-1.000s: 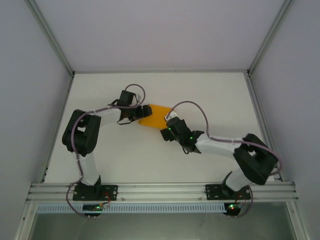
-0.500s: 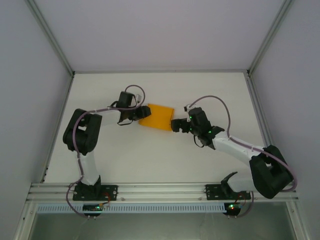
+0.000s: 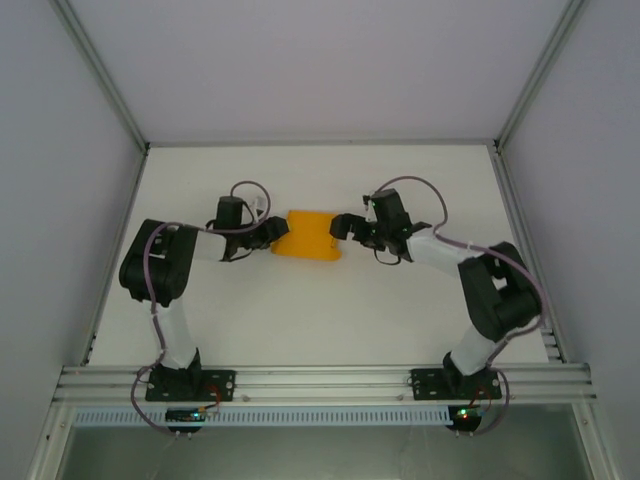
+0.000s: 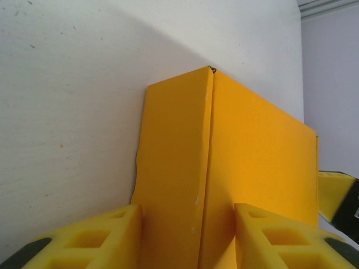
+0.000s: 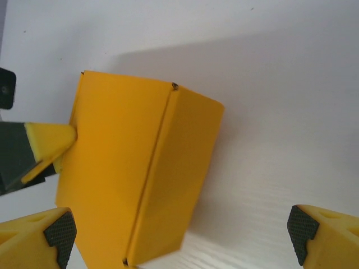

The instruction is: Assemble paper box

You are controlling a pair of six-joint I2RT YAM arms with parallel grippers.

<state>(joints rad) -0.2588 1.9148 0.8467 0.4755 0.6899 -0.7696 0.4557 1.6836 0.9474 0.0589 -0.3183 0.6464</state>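
Box [image 3: 308, 236] lay about mid-table on the table [image 3: 300, 320]. It was already folded into a flat, closed-looking rectangular shape, with top and side faces creased square and a seam along the upper edge. A tiny dark nick showed at the seam's end.

Left gripper [image 3: 277, 232] sat at the box's left end, fingers [image 4: 106, 241] on either side and tight against the card, so it looked clamped on it. Right gripper [image 3: 343, 226] was just off the box's right end. Its jaws were wide apart, pads [image 5: 59, 230] flanking the box's near corner, gripping nothing.

Judged: main folding done, box mostly assembled. Left to do was probably pressing or closing the right end — whether the end flaps were tucked couldn't be told.
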